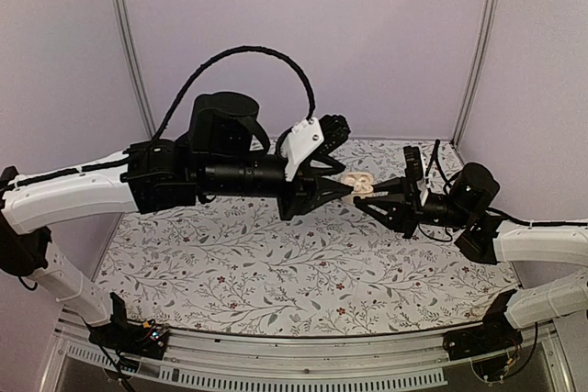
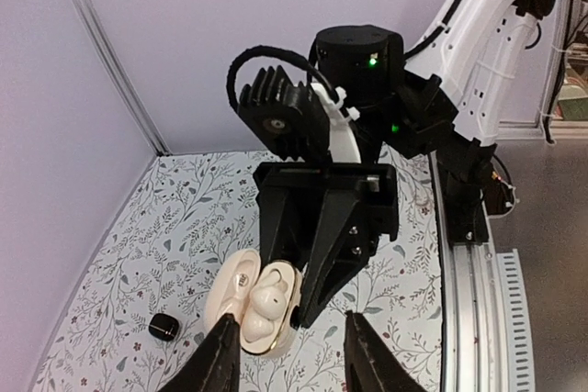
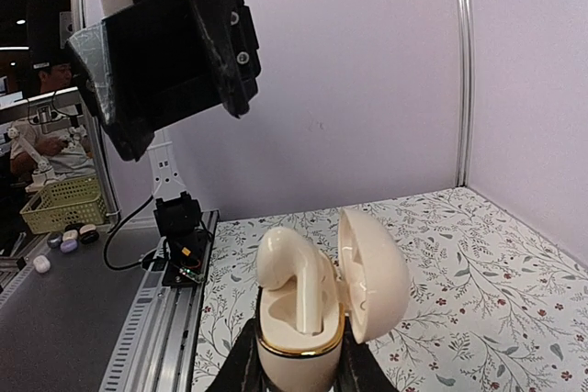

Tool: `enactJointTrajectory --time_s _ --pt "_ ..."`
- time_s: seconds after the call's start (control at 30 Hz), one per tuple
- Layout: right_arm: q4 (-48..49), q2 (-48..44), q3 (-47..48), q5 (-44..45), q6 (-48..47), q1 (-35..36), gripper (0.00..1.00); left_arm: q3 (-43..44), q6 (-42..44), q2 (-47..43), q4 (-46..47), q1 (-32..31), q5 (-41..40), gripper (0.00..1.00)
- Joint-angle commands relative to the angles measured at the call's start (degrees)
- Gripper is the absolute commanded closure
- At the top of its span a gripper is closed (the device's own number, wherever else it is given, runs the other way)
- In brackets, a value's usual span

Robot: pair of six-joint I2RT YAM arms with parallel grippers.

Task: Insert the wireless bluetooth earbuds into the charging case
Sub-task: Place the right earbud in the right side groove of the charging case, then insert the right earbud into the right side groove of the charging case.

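Pinches cream charging case (image 3: 296,330) low between right fingers (image 3: 241,364), clear of desk (image 3: 478,300), lid open, likely to offer earbud to left side; keeps left fingers (image 2: 220,360) spread, empty, just beside case, ready to grasp pale earbud (image 3: 289,273) standing inside

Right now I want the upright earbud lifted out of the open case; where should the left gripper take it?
Probably by the rounded head of the earbud, from above: only it clears the charging case rim, the lid blocks one side, the right gripper holds the base.
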Motion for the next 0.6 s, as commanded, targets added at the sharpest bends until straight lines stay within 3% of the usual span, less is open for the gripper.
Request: enactJointTrajectory --time_s 0.0,0.57 --pt "0.3 -0.2 0.4 -1.3 -0.1 0.3 1.00 -0.6 4.3 0.3 -3.9 0.6 1.3 0.63" --pt "-2.3 0.3 1.3 -1.3 -1.4 1.0 1.00 0.6 6.0 3.3 -3.2 0.6 -1.8 0.64"
